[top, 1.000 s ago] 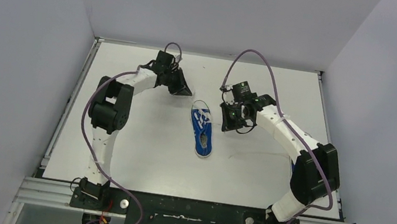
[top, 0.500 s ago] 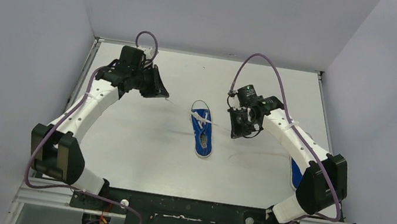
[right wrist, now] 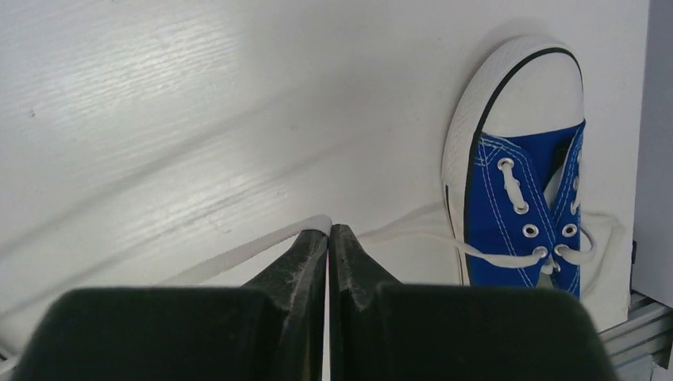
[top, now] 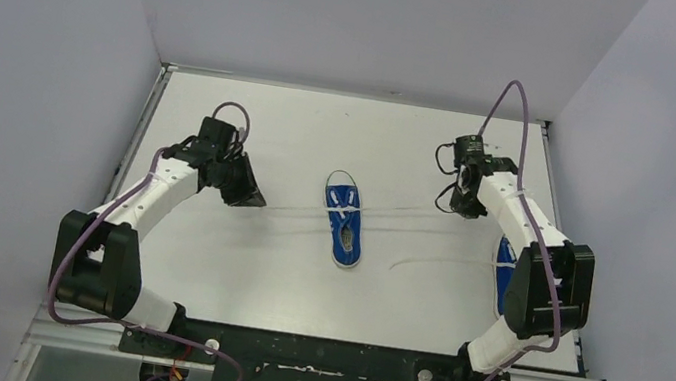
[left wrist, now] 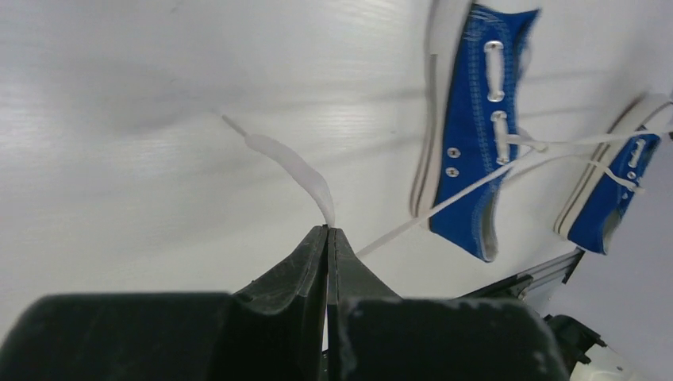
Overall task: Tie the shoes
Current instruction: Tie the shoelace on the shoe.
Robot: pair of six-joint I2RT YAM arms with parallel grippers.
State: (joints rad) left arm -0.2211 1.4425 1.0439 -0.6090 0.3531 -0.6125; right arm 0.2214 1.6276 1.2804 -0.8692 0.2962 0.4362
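Left wrist view showed the left gripper (left wrist: 327,232) with its fingers (left wrist: 298,270) pressed together, pinching the left lace (left wrist: 290,161). A short flat tail of that lace stuck out past the tips, while the rest ran in a straight line to the upper eyelets of the middle shoe (left wrist: 468,135), a blue sneaker with a white sole. Beyond it, near the table's edge, lay the second shoe (left wrist: 611,198). In the right wrist view the right gripper (right wrist: 329,232) was likewise closed tight, with the right lace (right wrist: 246,252) caught at its tips and trailing off toward the lower left of that view. Just past those fingers the second shoe sat upright on its sole close to the side wall, with its white toe cap pointing away from the camera. Its own loose lace (right wrist: 405,234) was untied and lay slack on the white table (right wrist: 159,119) beside it. Seen from the top external camera, the middle shoe lay near the centre of the table, its toe cap toward the far wall and its heel toward the arm bases. The two grippers stood well apart, one on each side of it, and each held a lace end drawn out sideways and low over the surface. The second shoe was at the right edge, largely hidden behind the right arm's elbow.
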